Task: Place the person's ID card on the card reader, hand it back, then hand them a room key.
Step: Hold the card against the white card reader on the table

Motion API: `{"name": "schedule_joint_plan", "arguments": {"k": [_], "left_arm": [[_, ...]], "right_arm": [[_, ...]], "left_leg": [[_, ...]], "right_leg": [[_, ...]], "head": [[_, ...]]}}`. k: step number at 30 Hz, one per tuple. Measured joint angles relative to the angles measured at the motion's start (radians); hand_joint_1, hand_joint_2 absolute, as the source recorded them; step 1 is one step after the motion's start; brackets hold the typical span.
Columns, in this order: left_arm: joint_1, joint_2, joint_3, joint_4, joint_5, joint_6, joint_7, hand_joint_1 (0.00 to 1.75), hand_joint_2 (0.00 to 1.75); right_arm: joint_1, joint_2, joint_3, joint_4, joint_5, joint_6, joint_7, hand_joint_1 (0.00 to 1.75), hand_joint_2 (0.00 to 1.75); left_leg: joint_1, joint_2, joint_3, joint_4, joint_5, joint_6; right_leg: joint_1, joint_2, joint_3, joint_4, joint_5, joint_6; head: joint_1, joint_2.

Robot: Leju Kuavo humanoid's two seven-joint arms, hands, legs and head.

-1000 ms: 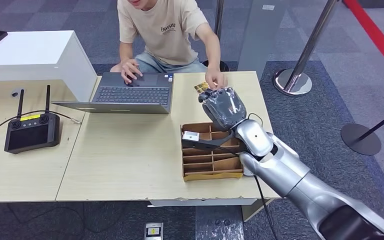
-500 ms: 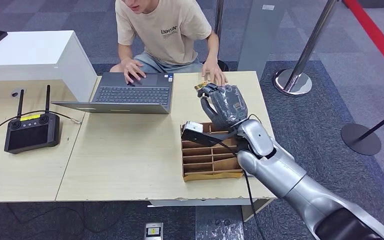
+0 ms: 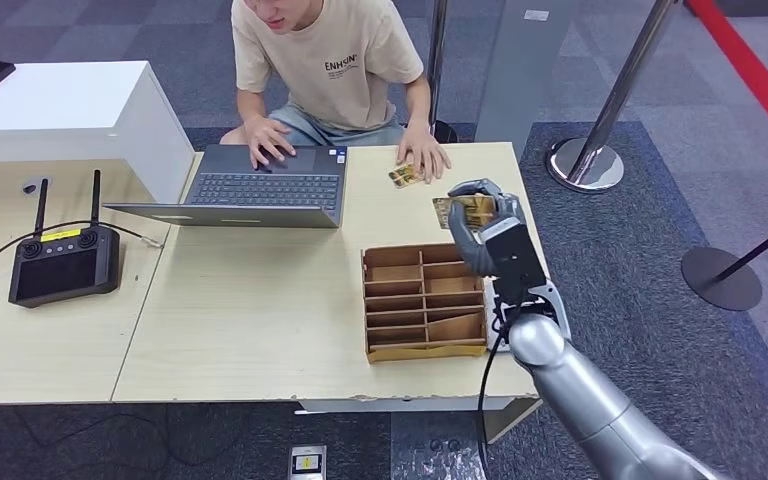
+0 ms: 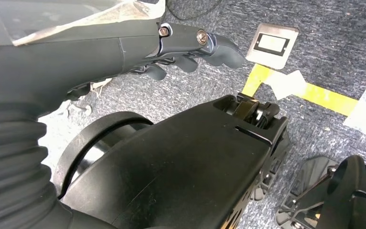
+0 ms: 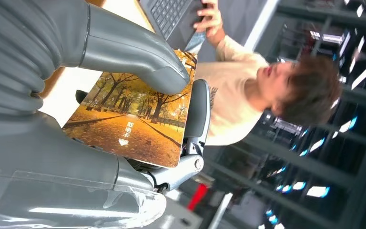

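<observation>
My right hand (image 3: 484, 228) is raised above the table's far right part, just beyond the cardboard tray (image 3: 424, 346). It pinches a card printed with autumn trees (image 3: 455, 210) (image 5: 133, 121), the thumb (image 5: 138, 57) pressing on its face. A second yellowish card (image 3: 403, 176) lies on the table under the person's hand (image 3: 423, 158). The person (image 3: 325, 60) sits across the table, the other hand on the laptop (image 3: 250, 187). My left hand (image 4: 190, 50) hangs over the floor, holding nothing, fingers loosely apart.
The divided cardboard tray sits at the table's near right. A black controller with two antennas (image 3: 64, 262) lies on the left table, with a white cabinet (image 3: 70, 115) behind it. Chrome stanchions (image 3: 587, 160) and a dark base (image 3: 725, 277) stand to the right.
My right hand has drawn back from the person's hand towards me and turned, now showing the autumn card in its grip. The person's hand has settled on the card lying on the table.
</observation>
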Motion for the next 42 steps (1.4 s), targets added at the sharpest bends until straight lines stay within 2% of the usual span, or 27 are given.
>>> {"name": "schedule_joint_plan", "arguments": {"k": [9, 16, 28, 34, 40, 42], "left_arm": [[0.004, 0.001, 0.009, 0.0, 0.01, 0.005, 0.001, 0.0, 1.75], [0.006, 0.001, 0.02, 0.0, 0.013, 0.007, 0.002, 0.0, 1.75], [0.007, 0.001, 0.027, 0.0, 0.005, 0.007, 0.002, 0.0, 1.75], [0.007, 0.001, 0.031, 0.0, 0.007, 0.003, 0.004, 0.0, 1.75], [0.007, 0.001, 0.035, 0.0, 0.007, 0.002, 0.009, 0.0, 1.75], [0.007, 0.001, 0.037, 0.0, 0.007, 0.001, 0.009, 0.0, 0.87]], "right_arm": [[0.098, -0.024, -0.141, -0.026, -0.12, 0.014, -0.018, 1.75, 1.75], [0.14, -0.033, -0.221, 0.072, -0.226, 0.051, -0.067, 1.75, 1.75], [0.145, -0.036, -0.271, 0.285, -0.299, 0.106, -0.083, 1.75, 1.75], [0.146, -0.038, -0.281, 0.383, -0.344, 0.167, -0.133, 1.75, 1.75], [0.147, -0.036, -0.281, 0.438, -0.346, 0.172, -0.142, 1.75, 1.75], [0.147, -0.035, -0.281, 0.453, -0.346, 0.175, -0.143, 1.75, 1.75]], "left_leg": [[0.0, 0.0, 0.0, 0.0, 0.0, 0.0], [0.0, 0.0, 0.0, 0.0, 0.0, 0.0], [0.0, 0.0, 0.0, 0.0, 0.0, 0.0], [0.0, 0.0, 0.0, 0.0, 0.0, 0.0], [0.0, 0.0, 0.0, 0.0, 0.0, 0.0], [0.0, 0.0, 0.0, 0.0, 0.0, 0.0]], "right_leg": [[0.0, 0.0, 0.0, 0.0, 0.0, 0.0], [0.0, 0.0, 0.0, 0.0, 0.0, 0.0], [0.0, 0.0, 0.0, 0.0, 0.0, 0.0], [0.0, 0.0, 0.0, 0.0, 0.0, 0.0], [0.0, 0.0, 0.0, 0.0, 0.0, 0.0], [0.0, 0.0, 0.0, 0.0, 0.0, 0.0]], "head": [[0.0, 0.0], [0.0, 0.0], [0.0, 0.0], [0.0, 0.0], [0.0, 0.0], [0.0, 0.0]]}}
